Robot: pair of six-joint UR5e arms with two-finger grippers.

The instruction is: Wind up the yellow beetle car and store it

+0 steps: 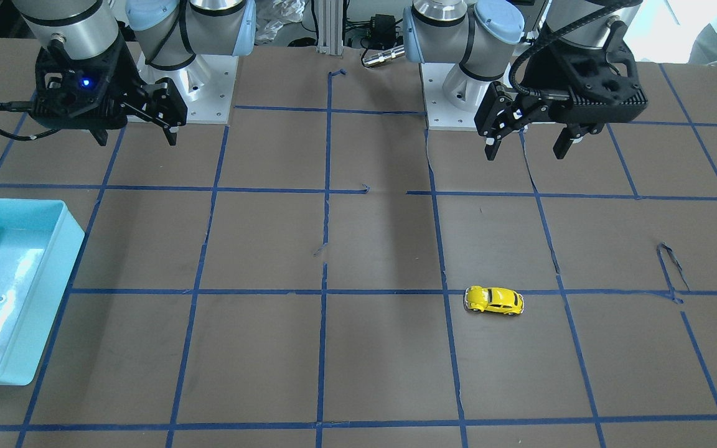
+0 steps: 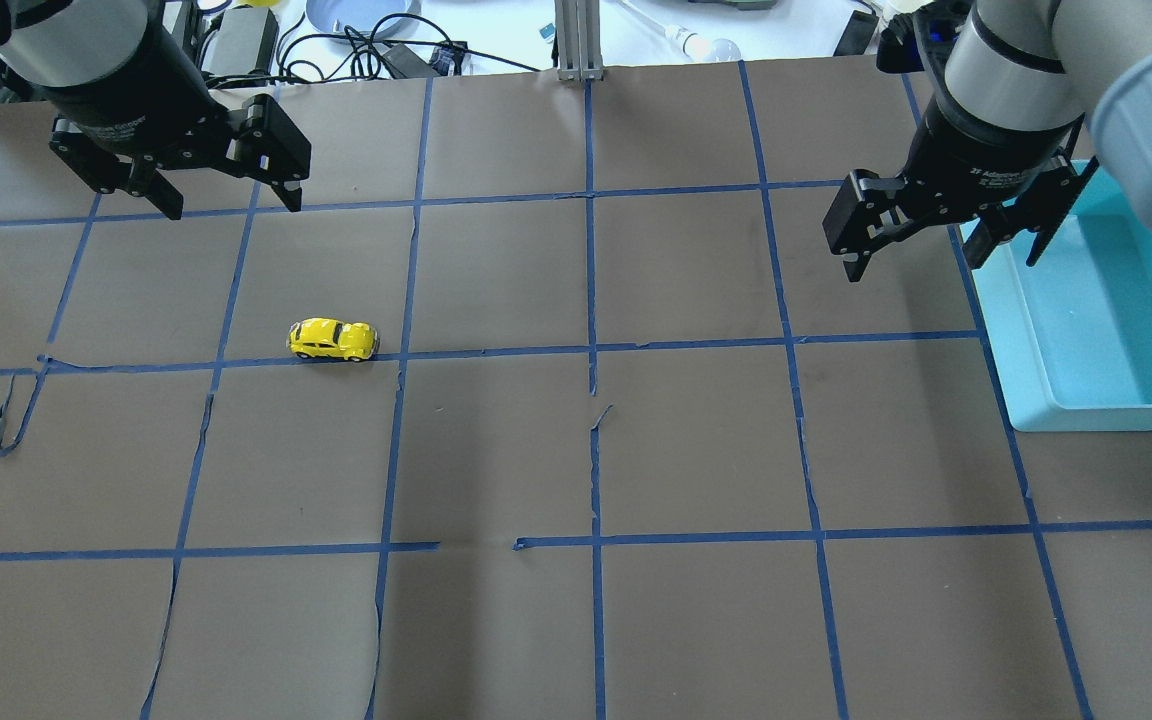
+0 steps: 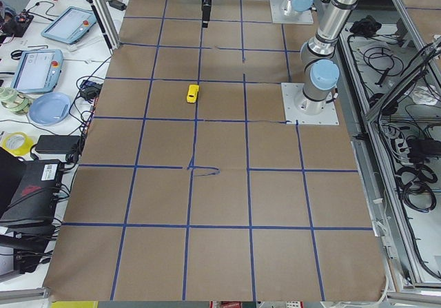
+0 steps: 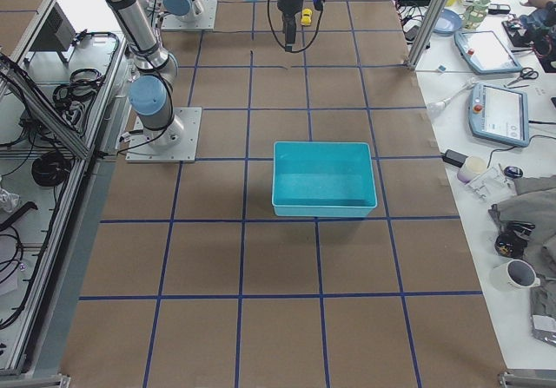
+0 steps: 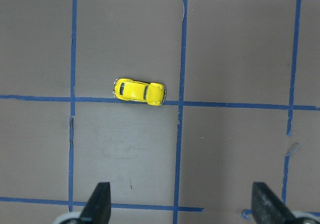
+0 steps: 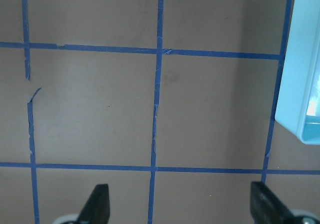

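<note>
Seen from overhead, the yellow beetle car [image 2: 333, 340] stands on its wheels on the table [image 2: 696, 450], out toward 9 o'clock from the middle. Its wheels sit on a blue tape line [image 2: 496, 351] and its length runs along that line. Nothing touches it.

The left gripper [image 2: 231, 195] hangs above the table at about 11 o'clock from the car, well apart from it, with its fingers spread wide and empty. Its wrist camera looks down on the car, at about 11 o'clock from the middle of that view. The right gripper [image 2: 916, 255] hovers far off toward 3 o'clock, also spread wide and empty, by the 9 o'clock rim of the blue bin [image 2: 1096, 415].

The car looks light, hard and glossy, so a loose or off-centre pinch would likely let it slip. On free wheels it may also roll if nudged along its length. The safest hold is probably across the body, with a finger on each door side, low and centred between the axles. That would leave the wheels free to be dragged backward for winding
</note>
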